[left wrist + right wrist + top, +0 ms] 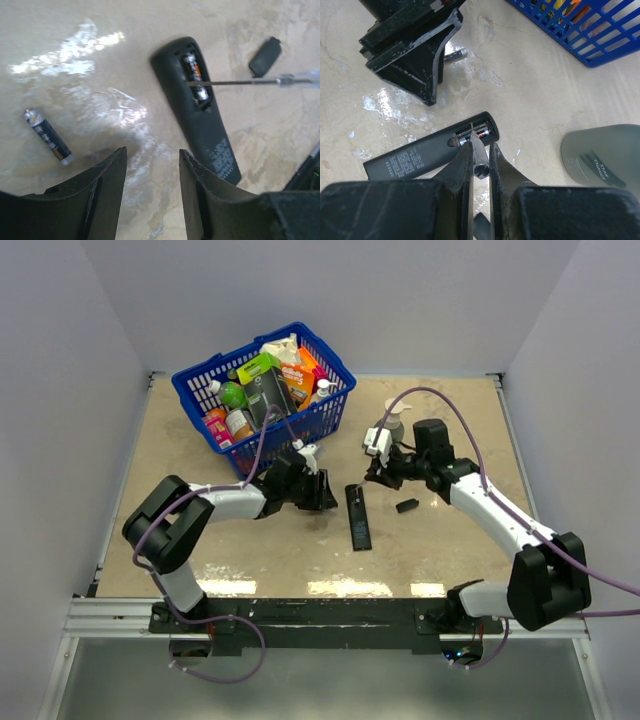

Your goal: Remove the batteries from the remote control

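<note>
Remote control (pixel 358 518) lies flat on the table (pixel 300 552), nearest the arm bases, slot face up, cover off. Cover piece (pixel 406 505) sits just to its right, not touching.

Progress: about halfway, by my read.
- Loose battery (pixel 47 136) is out, lying on the table left of the remote and close by the left gripper.
- Seated battery (pixel 194 75) remains in the open slot at the remote's far end and is left to lift out.
- The slot's other bay looks bare, though I cannot tell for certain.

Left gripper (pixel 152 151): jaws about half parted, holding nothing. It hangs low over bare table between the loose battery and the remote, touching neither. Arm folded, forearm reaching in from the left.

Right gripper (pixel 480 150): clamped tight on a screwdriver (pixel 235 82), wrist angled down toward the remote's far end. The thin shaft reaches across the slot and its tip rests at the seated battery, placed to pry.

Farther back: grey container (pixel 605 155) near the right wrist. Blue basket (pixel 265 390), full of packaged goods, stands at the far left of the table, well apart from the work.
</note>
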Robot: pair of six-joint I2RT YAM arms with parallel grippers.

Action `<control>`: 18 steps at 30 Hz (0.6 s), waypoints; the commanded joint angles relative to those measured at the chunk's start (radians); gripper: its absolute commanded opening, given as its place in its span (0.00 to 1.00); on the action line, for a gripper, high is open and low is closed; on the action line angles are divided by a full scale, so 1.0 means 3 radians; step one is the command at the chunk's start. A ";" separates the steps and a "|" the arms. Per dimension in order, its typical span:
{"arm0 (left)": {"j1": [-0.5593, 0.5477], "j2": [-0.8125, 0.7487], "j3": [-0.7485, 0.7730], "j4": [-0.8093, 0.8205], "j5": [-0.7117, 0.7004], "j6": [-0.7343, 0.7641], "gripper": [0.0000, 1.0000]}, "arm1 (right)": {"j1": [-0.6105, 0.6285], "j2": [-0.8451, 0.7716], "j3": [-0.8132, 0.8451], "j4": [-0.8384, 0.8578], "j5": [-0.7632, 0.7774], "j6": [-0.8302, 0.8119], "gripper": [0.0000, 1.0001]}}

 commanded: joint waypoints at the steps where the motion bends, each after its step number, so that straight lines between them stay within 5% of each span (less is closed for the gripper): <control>1: 0.0036 -0.0290 0.0142 -0.0267 -0.0727 0.0187 0.50 | 0.0049 -0.0264 0.0117 0.0128 0.0070 0.0188 0.00; 8: 0.0036 -0.0868 -0.0164 -0.0895 -0.2489 -0.0251 0.51 | 0.0105 -0.0699 -0.0231 0.0501 0.0095 0.0627 0.00; 13: 0.0036 -0.1165 -0.0379 -0.1162 -0.2942 -0.0737 0.49 | 0.0212 -0.0899 -0.0492 0.0844 0.0187 0.0919 0.00; 18: 0.0031 -0.1074 -0.0472 -0.1505 -0.3131 -0.1294 0.36 | 0.0228 -0.0833 -0.0441 0.0891 0.0509 0.1257 0.00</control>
